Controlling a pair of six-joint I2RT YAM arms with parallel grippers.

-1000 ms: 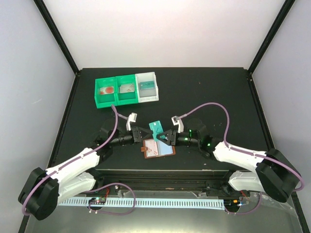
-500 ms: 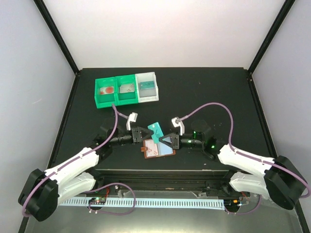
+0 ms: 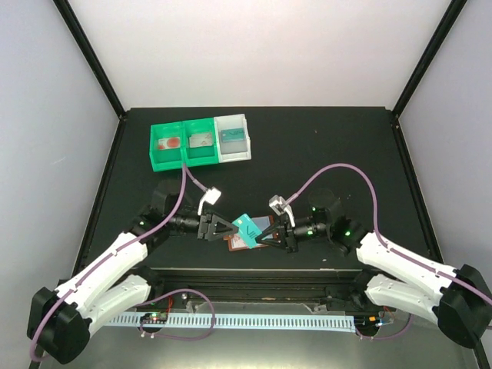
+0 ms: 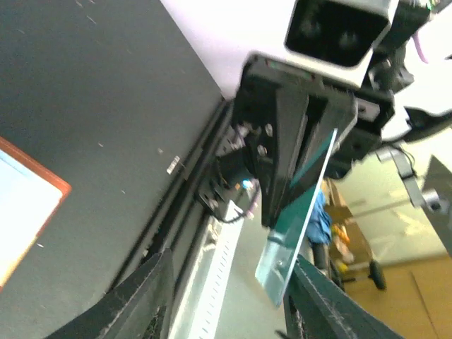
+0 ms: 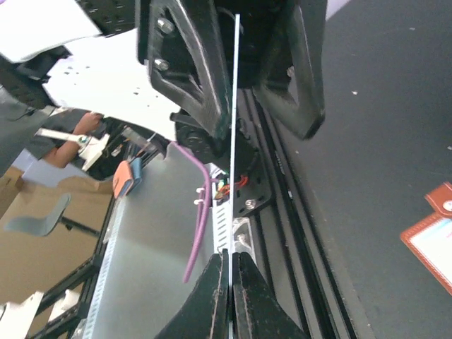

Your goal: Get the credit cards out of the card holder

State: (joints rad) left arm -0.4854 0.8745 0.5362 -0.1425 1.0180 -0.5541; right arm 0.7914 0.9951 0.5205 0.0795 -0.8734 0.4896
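**Above the card holder, one card pinched by the right gripper**

Near the front edge of the black table (image 3: pixel 330 146), both arms reach inward, forearms stretched out and wrists turned so the two grippers face each other tip to tip. The right gripper (image 3: pixel 265 234) is clamped on a teal credit card (image 3: pixel 246 224), held in the air on edge; its wrist view shows the card as a thin line squeezed between the two fingertips. The left gripper (image 3: pixel 223 228) has its jaws spread to either side of the card's other end. One jaw is close to the card and the other is clear of it.

The brown card holder (image 3: pixel 240 243) lies flat on the table well below the card, partly covered by it and by the grippers. Each wrist view catches only one corner of the holder, with a pale face inside the brown border. How many cards remain in it cannot be told.

Counted: one card in the air and one holder. At the far side stand a green bin (image 3: pixel 181 163) with two compartments and a white bin (image 3: pixel 233 156) with one. Each compartment holds something small, too small to identify.
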